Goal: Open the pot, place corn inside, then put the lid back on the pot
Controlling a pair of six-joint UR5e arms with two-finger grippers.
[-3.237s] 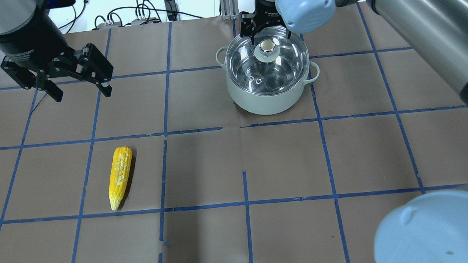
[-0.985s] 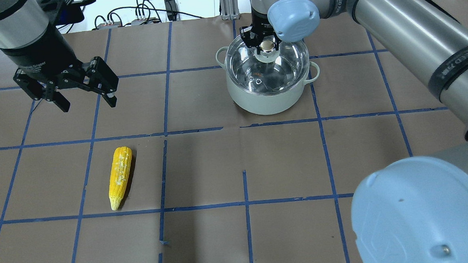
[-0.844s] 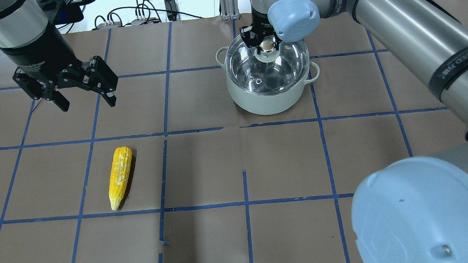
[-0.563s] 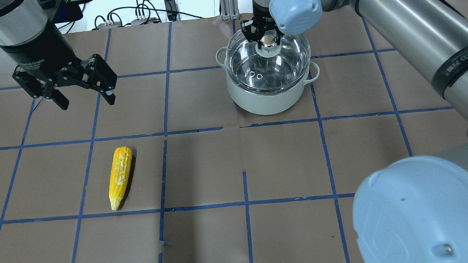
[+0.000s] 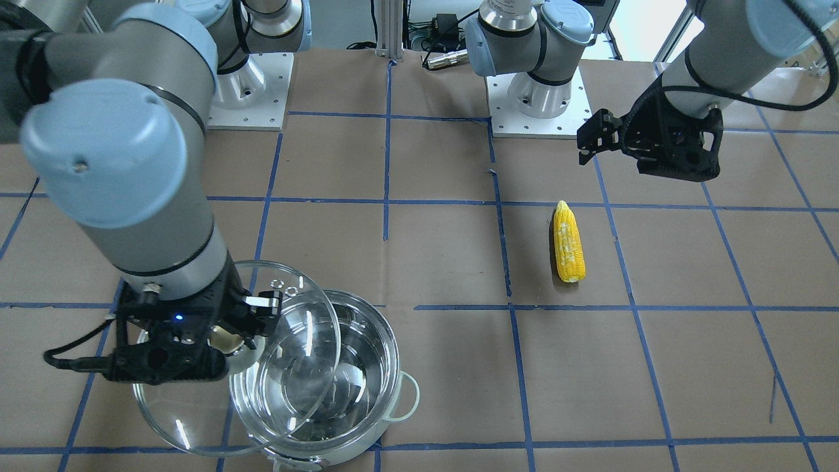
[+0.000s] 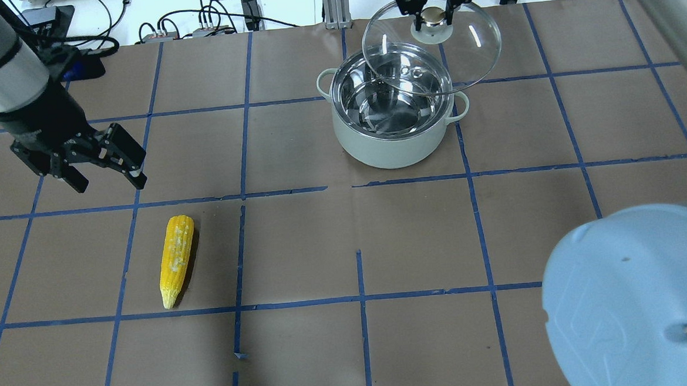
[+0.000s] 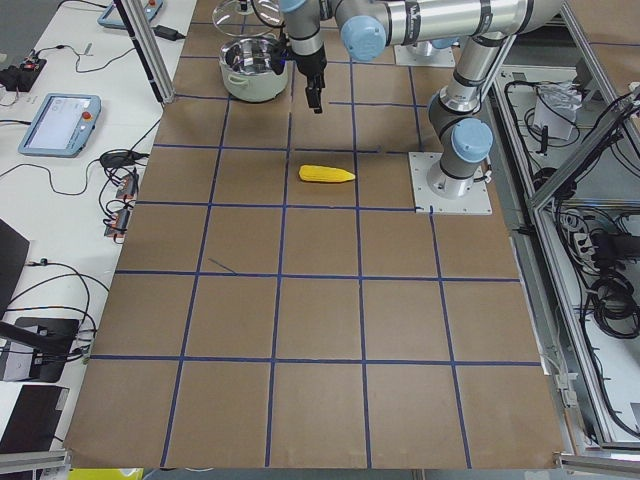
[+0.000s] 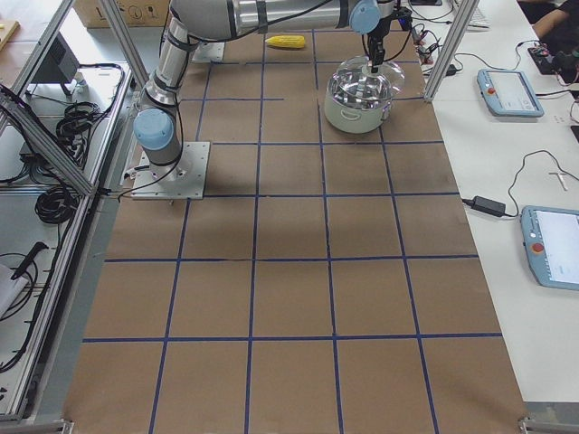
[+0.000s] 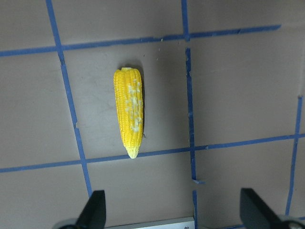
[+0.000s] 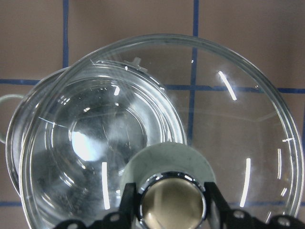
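Yellow corn [image 6: 176, 260] lies front-to-back, tip toward the robot. Right end effector [image 6: 432, 19], clenched on the lid [image 6: 470, 39], has lifted it off the pot [image 6: 388, 143]; left end effector [image 6: 108, 183] gapes.

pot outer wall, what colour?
The pot is pale grey-green outside and shiny steel inside. The overhead exterior view shows it best.

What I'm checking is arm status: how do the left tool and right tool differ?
The left tool is open and empty; the right tool grips the lid by its knob. The left tool hovers near the corn; the right tool holds the lid raised, offset from the open pot. Both are black and two-fingered.
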